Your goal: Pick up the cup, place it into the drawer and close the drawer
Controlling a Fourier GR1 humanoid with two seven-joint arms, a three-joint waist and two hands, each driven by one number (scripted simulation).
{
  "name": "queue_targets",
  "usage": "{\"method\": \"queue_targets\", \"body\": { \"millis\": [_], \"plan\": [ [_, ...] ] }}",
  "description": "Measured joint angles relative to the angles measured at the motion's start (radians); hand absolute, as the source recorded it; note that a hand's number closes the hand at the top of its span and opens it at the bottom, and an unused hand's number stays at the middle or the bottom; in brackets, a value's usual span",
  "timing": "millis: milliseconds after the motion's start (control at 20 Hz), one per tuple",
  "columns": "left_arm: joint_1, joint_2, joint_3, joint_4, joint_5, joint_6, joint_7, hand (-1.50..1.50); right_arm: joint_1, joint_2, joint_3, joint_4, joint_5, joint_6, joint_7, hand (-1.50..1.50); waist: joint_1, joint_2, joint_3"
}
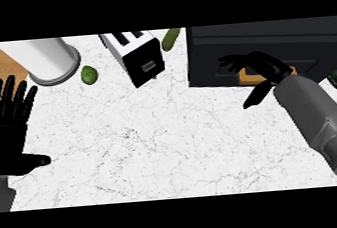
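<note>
Marble desk (167, 151) nearest, bare white in the middle. Left hand (6, 131) at left edge, fingers spread and straight, pointing up, resting. Right hand (260, 68) farther in at right, fingers curled at front of dark drawer unit (269, 40); orange-brown bit just under the palm, cannot tell if it is the cup. Farther back: green lime-like fruit (89, 75), white cylinder (45, 58), black-and-white toaster (137, 55), green vegetable (170, 38).
</note>
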Motion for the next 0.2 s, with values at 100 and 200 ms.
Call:
{"method": "queue_targets", "body": {
  "millis": [100,200],
  "plan": [
    [-0.010,0.004,0.003,-0.003,-0.002,0.002,0.006,-1.50,-0.009,-0.005,-0.004,0.017,0.000,0.012,-0.009,-1.50,0.003,0.000,0.000],
    [-0.011,-0.001,0.002,0.001,-0.009,0.000,-0.001,-1.50,-0.012,-0.008,-0.003,0.031,0.005,0.013,-0.025,-1.50,0.005,-0.001,-0.002]
  ]
}}
